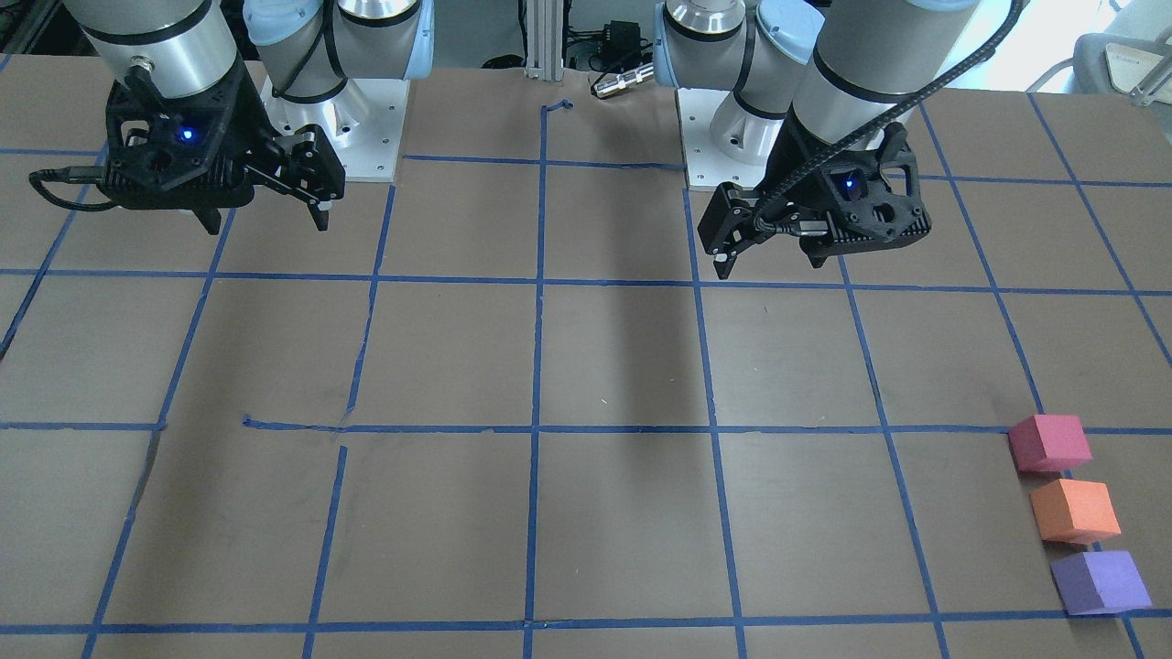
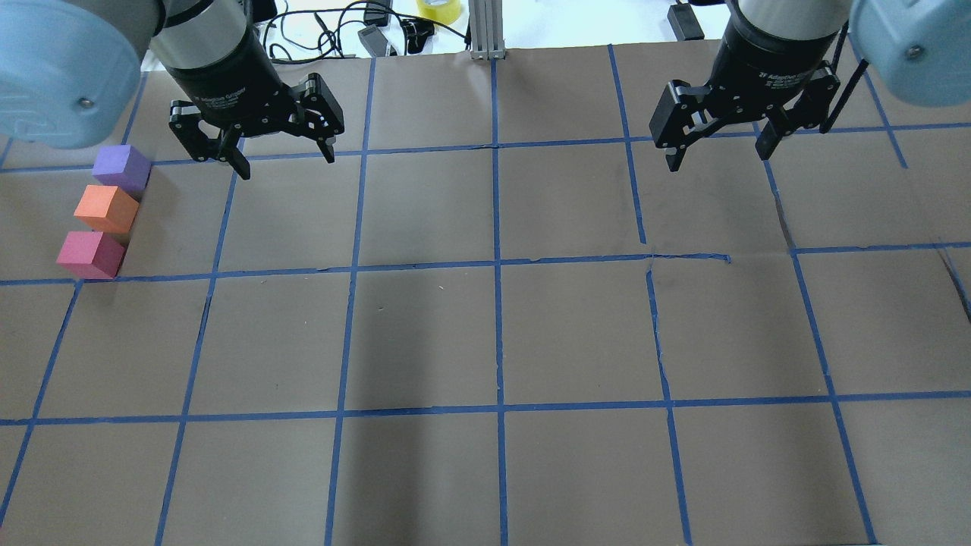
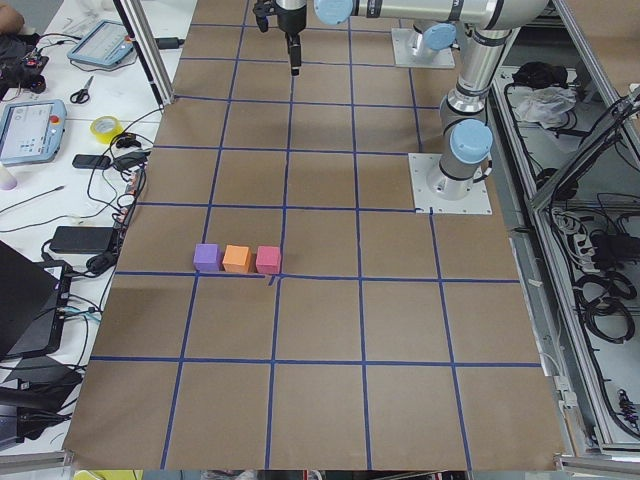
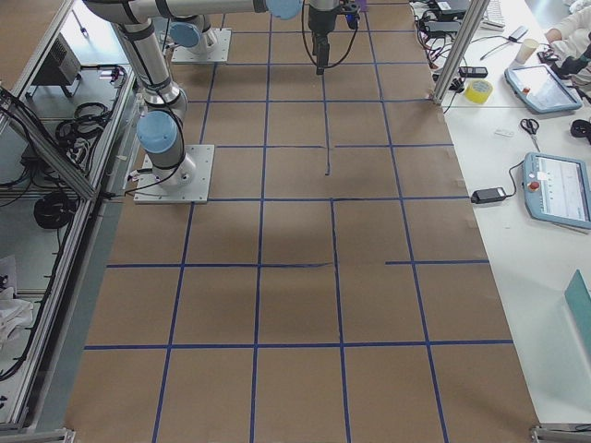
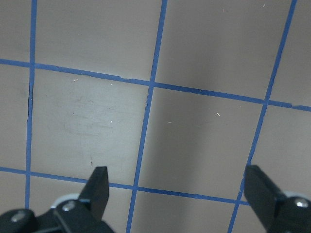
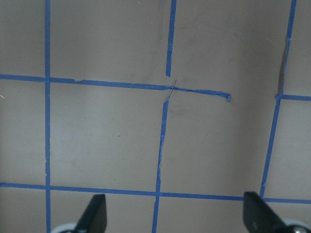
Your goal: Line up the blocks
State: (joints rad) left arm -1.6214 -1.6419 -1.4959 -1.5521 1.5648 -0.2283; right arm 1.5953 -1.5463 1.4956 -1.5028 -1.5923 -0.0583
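Note:
Three blocks lie close together in a straight row at the table's far left: purple (image 2: 121, 168), orange (image 2: 106, 208) and pinkish-red (image 2: 89, 254). They also show in the front view as pinkish-red (image 1: 1050, 443), orange (image 1: 1074, 510) and purple (image 1: 1099, 582), and in the exterior left view (image 3: 237, 258). My left gripper (image 2: 287, 163) hangs open and empty above the table, to the right of the row; its wrist view (image 5: 177, 187) shows only bare table. My right gripper (image 2: 718, 159) is open and empty over the far right; its wrist view (image 6: 176, 213) shows only table.
The table (image 2: 493, 334) is brown paper with a blue tape grid. The arm bases (image 1: 366, 128) stand at the robot's edge. Cables and a yellow tape roll (image 2: 438, 9) lie beyond the far edge.

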